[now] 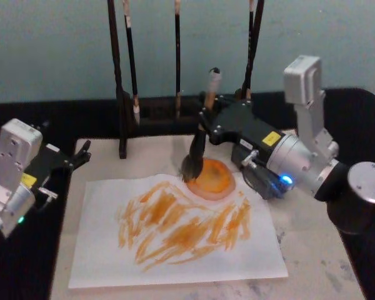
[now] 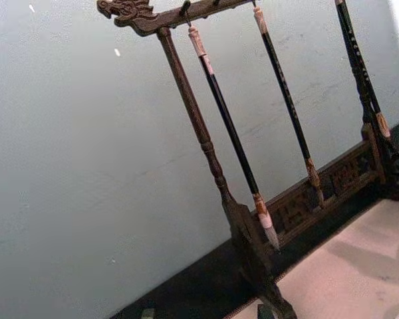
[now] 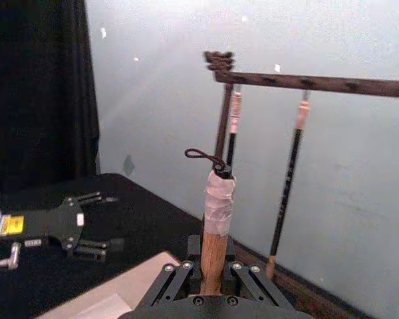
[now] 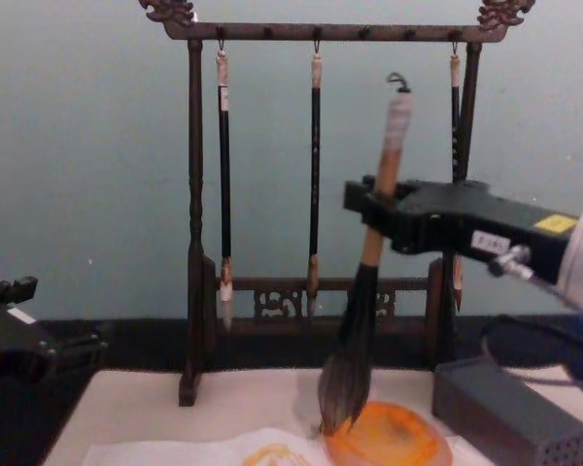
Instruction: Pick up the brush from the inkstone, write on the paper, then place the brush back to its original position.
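Two grippers show in the head view. The right gripper [image 1: 206,123] reaches in from three o'clock, its fingers clenched on the tan handle of the brush [image 1: 196,152]. The brush stands nearly upright, its cap leaning toward one o'clock. Its bushy bristles come down at the ten o'clock rim of the orange inkstone [image 1: 217,179]. We find the inkstone at the one o'clock corner of the paper [image 1: 175,256], which is streaked with orange strokes and lies on a cream mat [image 1: 312,244]. The left gripper [image 1: 81,156] sits at nine o'clock of the paper, off the mat, its fingers released and empty.

In the left wrist view we see the wooden rack [image 2: 199,133] with slim brushes [image 2: 234,136] hanging from its top bar. The mat [image 2: 359,259] lies at its foot.

In the right wrist view the brush handle [image 3: 216,229] rises between the right gripper's fingers [image 3: 176,279], with a taped white cap and a dark loop on top. Farther off, the left gripper [image 3: 98,222] hangs over the black worktop [image 3: 139,219] with its fingers spread and nothing between them.

In the chest view the right gripper [image 4: 379,209] grips the handle above the black shaft. The bristle tips touch the inkstone [image 4: 394,439] at its nine o'clock edge. A grey block [image 4: 510,413] stands just beside the inkstone at three o'clock, and the paper's [image 4: 204,454] edge shows at eight o'clock. The rack [image 4: 321,31] stands behind at twelve.
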You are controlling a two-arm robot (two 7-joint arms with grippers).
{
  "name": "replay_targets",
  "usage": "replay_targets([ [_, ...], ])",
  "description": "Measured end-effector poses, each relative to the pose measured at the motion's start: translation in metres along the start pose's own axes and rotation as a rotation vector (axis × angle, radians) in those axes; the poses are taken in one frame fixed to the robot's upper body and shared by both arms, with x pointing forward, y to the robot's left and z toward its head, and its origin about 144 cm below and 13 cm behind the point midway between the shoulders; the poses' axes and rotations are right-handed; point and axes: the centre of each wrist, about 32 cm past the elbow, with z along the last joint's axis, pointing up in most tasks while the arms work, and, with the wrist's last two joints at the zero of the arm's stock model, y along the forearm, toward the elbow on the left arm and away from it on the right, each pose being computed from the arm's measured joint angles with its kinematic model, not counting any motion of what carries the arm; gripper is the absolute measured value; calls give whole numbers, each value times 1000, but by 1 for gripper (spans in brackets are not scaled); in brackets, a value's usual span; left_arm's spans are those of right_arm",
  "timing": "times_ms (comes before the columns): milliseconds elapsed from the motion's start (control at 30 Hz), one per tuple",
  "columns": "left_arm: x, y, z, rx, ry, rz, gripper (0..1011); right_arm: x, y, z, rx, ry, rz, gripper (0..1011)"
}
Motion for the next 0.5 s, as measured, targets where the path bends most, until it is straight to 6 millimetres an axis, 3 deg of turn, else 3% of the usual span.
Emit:
replay_targets([
  [500, 0, 0, 0, 0, 0, 0, 1001, -13, 17, -24, 66, -170, 46, 169],
])
